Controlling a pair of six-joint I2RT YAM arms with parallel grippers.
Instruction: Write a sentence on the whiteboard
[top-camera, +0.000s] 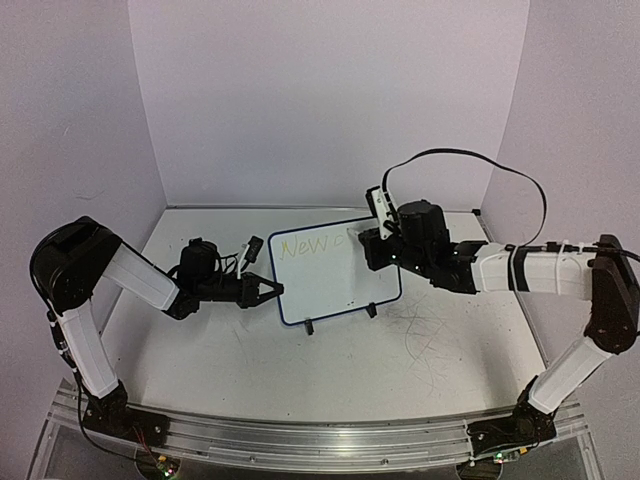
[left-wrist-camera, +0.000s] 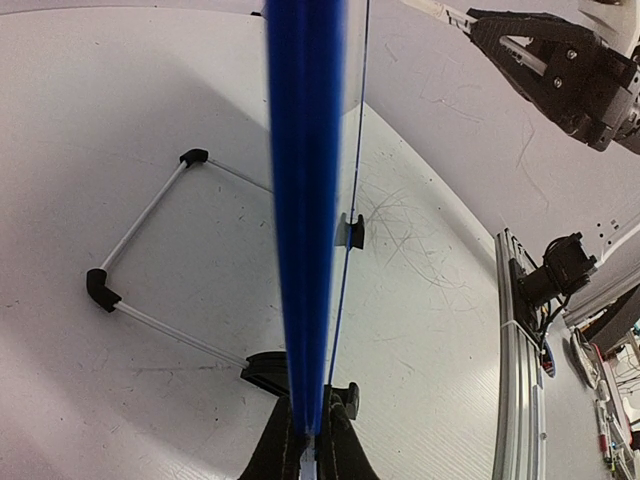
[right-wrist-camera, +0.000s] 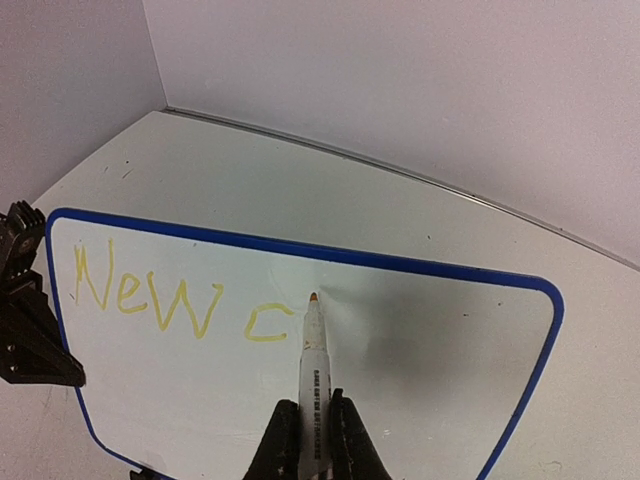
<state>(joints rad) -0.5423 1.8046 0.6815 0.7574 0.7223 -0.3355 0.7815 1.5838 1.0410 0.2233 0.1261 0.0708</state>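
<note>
The whiteboard (top-camera: 335, 285) stands propped on its feet on the surface (top-camera: 250, 370). The left tool (top-camera: 278, 291) is clenched on the whiteboard's left edge. The sentence (right-wrist-camera: 150, 295), yellow "New c", runs along the whiteboard's top left. The right tool (right-wrist-camera: 313, 418) grasps a marker (right-wrist-camera: 314, 345), whose tip meets the whiteboard just right of the "c".
</note>
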